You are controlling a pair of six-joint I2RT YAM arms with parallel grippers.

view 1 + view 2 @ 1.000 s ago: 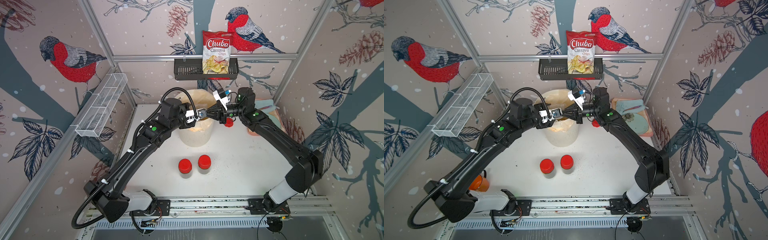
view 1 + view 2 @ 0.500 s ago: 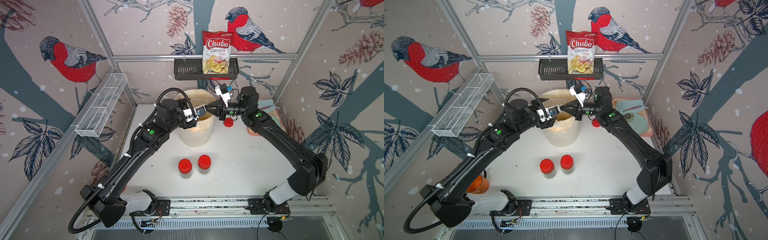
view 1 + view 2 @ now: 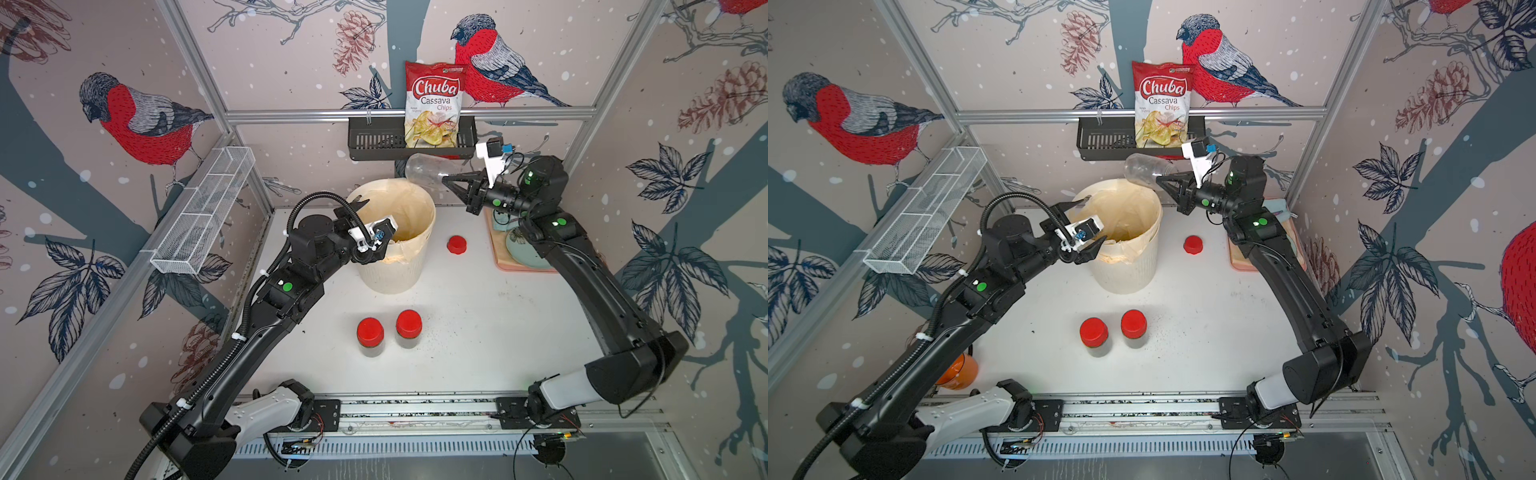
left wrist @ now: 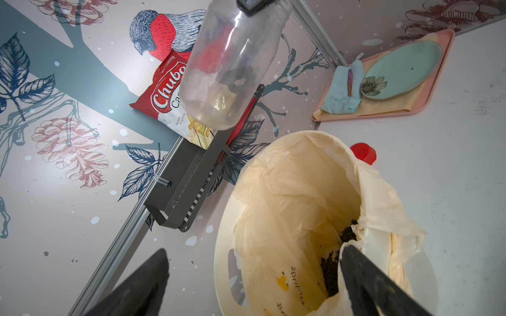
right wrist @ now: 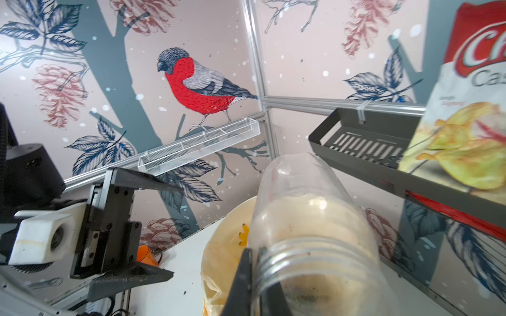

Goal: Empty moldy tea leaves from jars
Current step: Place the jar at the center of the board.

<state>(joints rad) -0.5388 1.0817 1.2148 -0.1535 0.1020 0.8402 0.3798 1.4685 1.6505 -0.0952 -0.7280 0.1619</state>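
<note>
The left gripper [image 3: 1094,222] has just let go, jaws wide over the tall white ribbed bin [image 3: 395,274], while the right gripper [image 3: 442,179], clamped on the small clear jar [image 3: 424,171] at its neck, lifts it away looking empty, its dark crumbly tea leaves [image 4: 332,270] now in the yellowish liner [image 4: 287,191], with two red-lidded jars [image 3: 370,336] still waiting.

Enclosure seen from the open front. Three walls [image 3: 282,158] carry pale pinkish wallpaper printed with red-breasted bullfinches [image 3: 141,120], pine cones [image 3: 353,41], dark blue leaves and grey-blue branches, flecked with white. Aluminium posts [image 3: 195,70] mark the two rear corners, and a horizontal rail [image 3: 311,115] crosses the back wall. A black slotted shelf [image 3: 374,143] hangs from this rail and holds a bag of cassava chips [image 3: 434,108]. A clear mesh trough [image 3: 203,216] runs along the left wall. The white counter [image 3: 498,324] below is evenly lit, with soft shadows.
</note>
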